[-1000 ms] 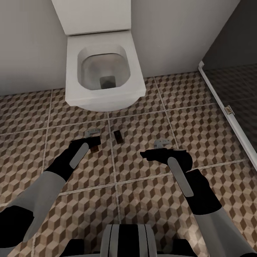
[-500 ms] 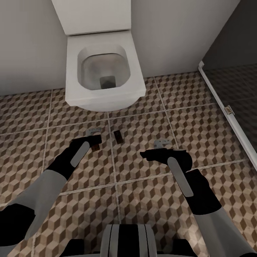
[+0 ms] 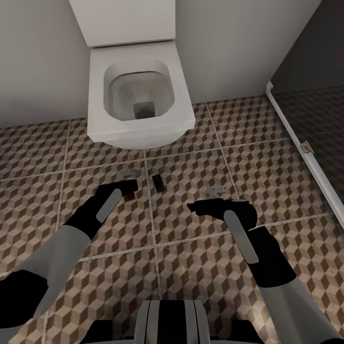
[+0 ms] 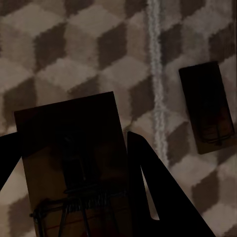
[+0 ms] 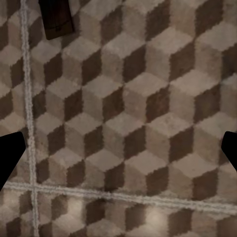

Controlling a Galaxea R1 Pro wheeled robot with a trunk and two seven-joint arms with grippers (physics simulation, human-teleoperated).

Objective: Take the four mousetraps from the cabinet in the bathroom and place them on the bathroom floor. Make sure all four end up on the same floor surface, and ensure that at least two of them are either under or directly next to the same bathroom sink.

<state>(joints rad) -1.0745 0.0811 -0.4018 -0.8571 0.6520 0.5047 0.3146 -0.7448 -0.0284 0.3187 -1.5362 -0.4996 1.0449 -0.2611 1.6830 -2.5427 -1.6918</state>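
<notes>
One mousetrap (image 3: 157, 182) lies flat on the cube-patterned bathroom floor (image 3: 191, 267), just in front of the toilet; it is also seen as a dark board (image 4: 206, 106) in the left wrist view and at an edge (image 5: 55, 19) of the right wrist view. My left gripper (image 3: 129, 185) hangs low over the tiles to the left of it, shut on a second mousetrap (image 4: 74, 163) held between its dark fingers (image 4: 148, 192). My right gripper (image 3: 192, 206) hovers open over bare tiles, to the right of the lying trap and nearer to me, with nothing between its fingertips (image 5: 10, 158).
A white toilet (image 3: 138, 95) stands against the grey wall straight ahead. The dark glass shower enclosure (image 3: 315, 119) with its white frame (image 3: 291, 131) bounds the right side. My own base (image 3: 172, 320) shows at the bottom edge.
My left gripper has barely moved, carrying its mousetrap along. The right arm and the lying mousetrap have stayed put.
</notes>
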